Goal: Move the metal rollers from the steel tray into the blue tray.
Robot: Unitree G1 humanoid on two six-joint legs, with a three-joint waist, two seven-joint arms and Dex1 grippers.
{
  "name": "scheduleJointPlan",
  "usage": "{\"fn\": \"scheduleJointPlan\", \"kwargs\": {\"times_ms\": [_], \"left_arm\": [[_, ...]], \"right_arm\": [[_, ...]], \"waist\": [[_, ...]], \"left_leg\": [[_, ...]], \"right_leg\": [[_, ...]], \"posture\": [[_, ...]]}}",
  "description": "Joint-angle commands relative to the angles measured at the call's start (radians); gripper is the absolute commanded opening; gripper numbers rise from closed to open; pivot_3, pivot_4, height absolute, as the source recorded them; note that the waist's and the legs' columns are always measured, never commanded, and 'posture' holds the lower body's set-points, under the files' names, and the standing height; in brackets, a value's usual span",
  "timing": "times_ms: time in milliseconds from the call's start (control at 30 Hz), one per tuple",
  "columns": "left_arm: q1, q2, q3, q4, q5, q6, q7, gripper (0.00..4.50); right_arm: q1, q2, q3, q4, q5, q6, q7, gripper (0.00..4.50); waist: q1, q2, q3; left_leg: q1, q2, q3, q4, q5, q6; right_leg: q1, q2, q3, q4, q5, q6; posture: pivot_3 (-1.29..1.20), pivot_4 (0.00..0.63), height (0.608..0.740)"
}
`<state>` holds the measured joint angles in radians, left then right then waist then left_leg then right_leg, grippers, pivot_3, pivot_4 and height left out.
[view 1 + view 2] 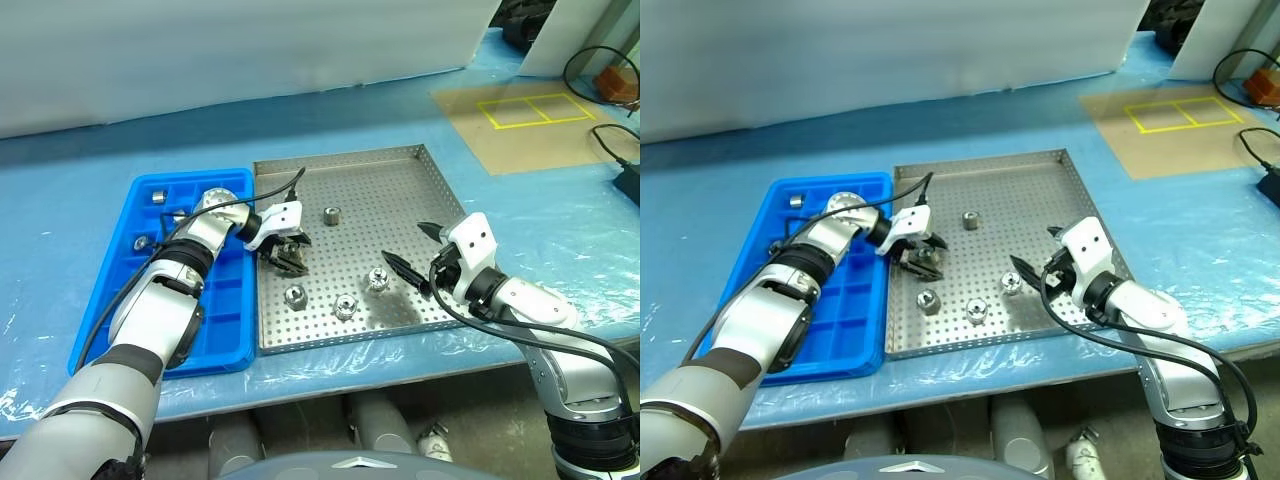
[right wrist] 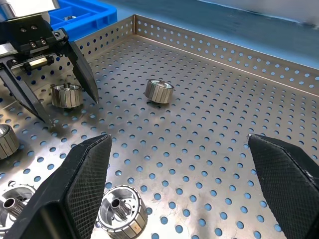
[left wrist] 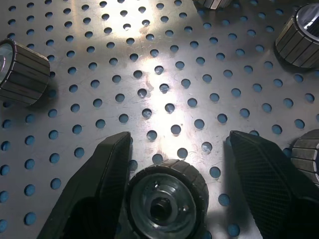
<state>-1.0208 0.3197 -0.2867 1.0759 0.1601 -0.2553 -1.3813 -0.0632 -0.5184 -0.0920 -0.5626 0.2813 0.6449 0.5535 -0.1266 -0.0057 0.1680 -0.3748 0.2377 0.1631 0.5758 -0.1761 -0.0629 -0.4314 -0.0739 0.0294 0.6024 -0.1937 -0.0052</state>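
Left fingers: the left gripper (image 1: 290,256) reaches down into the steel tray (image 1: 400,168), its fingers (image 3: 94,194) spread on either side of 1 roller (image 3: 167,201); one finger sits just beside it, the other stands apart, so no clamp.
Right fingers: the right gripper (image 1: 412,252) hangs over the tray's near right part, fingers (image 2: 82,186) wide apart and empty.
Metal rollers: 4 more rollers (image 1: 332,214) lie loose on the perforated floor, 1 toward the middle, 3 in a near row (image 1: 345,306).
Blue tray: the blue tray (image 1: 225,345) sits touching the steel tray's left rim; at least 2 rollers (image 1: 160,195) rest in its far compartments.
Bench: the bench (image 1: 90,160) is covered in blue film, wrinkled at the near edge.
Room: a pale wall panel (image 1: 250,50) runs behind; a brown board with yellow tape squares (image 1: 530,110) and black cables (image 1: 600,65) lie at far right.
Hidden: the left arm covers much of the blue tray's middle, so its full contents cannot be counted.
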Motion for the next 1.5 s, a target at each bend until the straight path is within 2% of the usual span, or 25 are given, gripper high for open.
{"fn": "scheduleJointPlan", "kwargs": {"times_ms": [33, 67, 100, 167, 300, 333, 367, 500, 700, 1000, 1233, 1400, 1500], "left_arm": [[0.018, -0.013, -0.018, 0.020, 0.019, 0.008, 0.012, 2.98], [0.017, -0.011, -0.018, 0.020, 0.022, 0.010, 0.008, 2.98], [0.018, -0.009, -0.020, 0.020, 0.027, 0.007, 0.012, 2.54], [0.017, -0.005, -0.020, 0.021, 0.040, 0.001, 0.040, 2.08], [0.020, 0.003, -0.018, 0.015, 0.035, 0.013, 0.011, 2.08], [0.021, 0.006, -0.017, 0.012, 0.034, 0.014, 0.008, 1.74], [0.022, 0.008, -0.016, 0.009, 0.035, 0.012, 0.015, 1.67], [0.018, 0.004, 0.015, -0.021, 0.001, 0.035, 0.017, 1.67], [-0.008, 0.005, 0.129, -0.154, -0.154, 0.156, -0.033, 1.67], [0.018, 0.108, 0.178, -0.306, -0.221, 0.242, -0.029, 1.67], [0.172, 0.286, 0.227, -0.590, -0.271, 0.373, -0.015, 1.67], [0.372, 0.404, 0.330, -0.878, -0.337, 0.537, 0.070, 1.67], [0.492, 0.452, 0.395, -1.037, -0.380, 0.625, 0.130, 1.67]], "right_arm": [[-0.009, -0.010, -0.004, -0.009, 0.001, -0.015, -0.009, 4.50], [-0.011, -0.009, -0.002, -0.008, 0.000, -0.016, -0.011, 4.50], [-0.012, -0.009, -0.001, -0.007, 0.000, -0.017, -0.013, 4.50], [-0.014, -0.007, 0.002, -0.006, -0.001, -0.018, -0.015, 4.50], [-0.019, -0.005, 0.010, 0.003, -0.004, -0.025, -0.017, 4.50], [-0.023, -0.004, 0.012, 0.006, -0.003, -0.026, -0.017, 4.50], [-0.026, -0.004, 0.015, 0.008, -0.003, -0.027, -0.017, 4.50], [-0.039, -0.002, 0.025, 0.024, -0.003, -0.034, -0.016, 4.50], [-0.072, 0.002, 0.046, 0.062, -0.003, -0.057, -0.002, 4.50], [-0.232, 0.015, 0.111, 0.211, -0.005, -0.131, 0.061, 4.50], [-0.414, 0.024, 0.209, 0.390, -0.019, -0.237, 0.218, 4.50], [-0.604, 0.111, 0.284, 0.580, -0.001, -0.308, 0.365, 4.50], [-0.677, 0.154, 0.348, 0.696, -0.048, -0.399, 0.446, 4.50]], "waist": [[0.000, 0.001, -0.001], [0.000, 0.001, -0.001], [0.000, 0.001, -0.001], [0.000, 0.002, -0.001], [0.000, 0.002, -0.001], [0.000, 0.002, -0.001], [0.000, 0.002, -0.001], [0.000, 0.002, -0.001], [0.003, 0.000, 0.000], [0.009, 0.000, 0.000], [0.046, 0.000, 0.001], [0.095, 0.000, 0.002], [0.136, -0.001, 0.002]], "left_leg": [[0.000, 0.000, 0.000, 0.000, 0.000, 0.000], [0.000, 0.000, 0.000, 0.000, 0.000, 0.000], [0.000, 0.000, 0.000, 0.000, 0.000, 0.000], [0.000, -0.001, 0.000, 0.000, 0.000, 0.000], [0.000, -0.001, 0.000, 0.000, 0.000, 0.000], [0.000, -0.001, 0.000, 0.000, 0.000, 0.000], [0.000, -0.001, 0.000, 0.000, 0.000, 0.000], [0.000, -0.001, 0.000, 0.000, 0.000, 0.000], [-0.007, 0.000, 0.000, 0.000, 0.000, 0.000], [-0.008, 0.000, 0.000, -0.002, -0.001, 0.001], [-0.005, 0.002, 0.002, -0.004, 0.000, -0.001], [-0.004, 0.003, 0.002, -0.007, 0.003, -0.005], [-0.004, 0.004, 0.002, -0.011, 0.005, -0.008]], "right_leg": [[0.000, 0.000, 0.000, 0.000, 0.000, 0.000], [0.000, 0.000, 0.000, 0.000, 0.000, 0.000], [0.000, -0.001, 0.000, 0.000, 0.000, 0.000], [0.001, -0.001, 0.000, -0.001, -0.003, 0.005], [0.001, -0.001, 0.000, -0.001, -0.004, 0.006], [0.001, -0.001, 0.000, -0.001, -0.004, 0.006], [0.001, -0.001, 0.000, -0.001, -0.004, 0.007], [0.000, -0.001, 0.000, -0.001, -0.004, 0.007], [-0.007, -0.001, 0.000, -0.001, 0.000, 0.000], [-0.008, 0.000, 0.000, -0.001, 0.000, -0.001], [-0.008, 0.000, -0.001, 0.001, 0.000, -0.001], [-0.010, 0.000, -0.002, 0.004, 0.000, -0.001], [-0.011, 0.000, -0.003, 0.004, -0.001, -0.003]], "posture": [[-0.63, 0.150, 0.740], [-0.63, 0.150, 0.740], [-0.63, 0.150, 0.740], [-0.63, 0.150, 0.740], [-0.62, 0.150, 0.740], [-0.61, 0.150, 0.740], [-0.61, 0.150, 0.740], [-0.60, 0.150, 0.740], [-0.55, 0.150, 0.740], [-0.41, 0.150, 0.740], [-0.21, 0.150, 0.740], [-0.03, 0.150, 0.740], [0.06, 0.150, 0.740]]}}
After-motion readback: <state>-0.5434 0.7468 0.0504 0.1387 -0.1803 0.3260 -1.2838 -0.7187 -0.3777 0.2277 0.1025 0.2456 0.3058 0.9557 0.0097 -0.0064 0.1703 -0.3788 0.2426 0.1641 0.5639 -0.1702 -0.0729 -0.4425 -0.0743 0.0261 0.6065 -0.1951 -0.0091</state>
